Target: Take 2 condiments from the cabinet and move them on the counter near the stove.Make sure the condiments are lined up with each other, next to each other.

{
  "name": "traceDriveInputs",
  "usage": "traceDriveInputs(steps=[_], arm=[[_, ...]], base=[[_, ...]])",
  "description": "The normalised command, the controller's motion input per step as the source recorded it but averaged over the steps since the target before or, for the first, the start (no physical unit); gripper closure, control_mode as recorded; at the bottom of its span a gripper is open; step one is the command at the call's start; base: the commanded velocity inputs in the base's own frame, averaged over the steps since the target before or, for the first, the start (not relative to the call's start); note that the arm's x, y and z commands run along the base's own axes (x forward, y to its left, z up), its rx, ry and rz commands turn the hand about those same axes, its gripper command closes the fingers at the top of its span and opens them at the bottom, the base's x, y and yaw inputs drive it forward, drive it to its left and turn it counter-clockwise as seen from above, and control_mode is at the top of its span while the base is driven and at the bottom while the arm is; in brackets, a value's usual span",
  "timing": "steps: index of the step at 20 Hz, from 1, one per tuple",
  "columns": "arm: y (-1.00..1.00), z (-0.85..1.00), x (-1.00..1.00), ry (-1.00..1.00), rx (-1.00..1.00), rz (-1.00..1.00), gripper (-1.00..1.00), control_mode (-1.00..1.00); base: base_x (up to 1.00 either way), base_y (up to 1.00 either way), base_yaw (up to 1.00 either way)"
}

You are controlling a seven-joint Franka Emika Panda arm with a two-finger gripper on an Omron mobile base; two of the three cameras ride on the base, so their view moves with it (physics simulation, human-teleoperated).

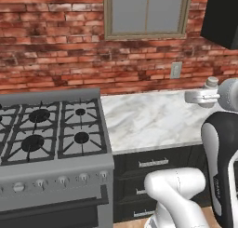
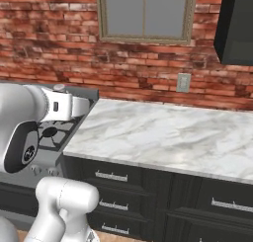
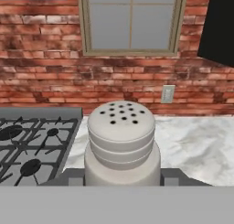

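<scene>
Hand (image 3: 122, 182) clamped on shaker (image 3: 121, 143), narrow grip, dark tips at either side of its base; perforated top facing hand camera. Reads as carry step for first condiment: shaker out of cabinet (image 2: 236, 26), held above surface (image 1: 148, 117), not yet set down. Left to right in hand view: stove (image 3: 32, 147) with black burners, then shaker dead centre, then bare marble, then cabinet corner at upper right. In left base view, shaker top (image 1: 212, 81) just visible at right edge, over right part of surface, well apart from stove (image 1: 51, 134). Next move probably calls for travel leftward toward stove edge, lowering upright onto marble just beside range, releasing, leaving room alongside for second item. Count: one shaker, one hand, one stove with six burners per left base view partly cropped, one wall outlet (image 2: 183, 82), one window (image 2: 144, 14). White jar with blue lid not spotted; likely awaiting second trip.
</scene>
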Motion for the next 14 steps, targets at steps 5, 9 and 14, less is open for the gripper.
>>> traceDriveInputs(steps=[5, 9, 14], arm=[[0.09, -0.16, 0.14, 0.08, 0.00, 0.07, 1.00, -1.00], [0.22, -0.32, 0.51, 0.18, -0.03, 0.22, 1.00, -1.00], [0.21, -0.35, 0.60, 0.17, -0.03, 0.27, 1.00, -1.00]], base=[[0.08, 0.08, 0.01], [0.00, 0.00, 0.00], [0.00, 0.00, 0.00]])
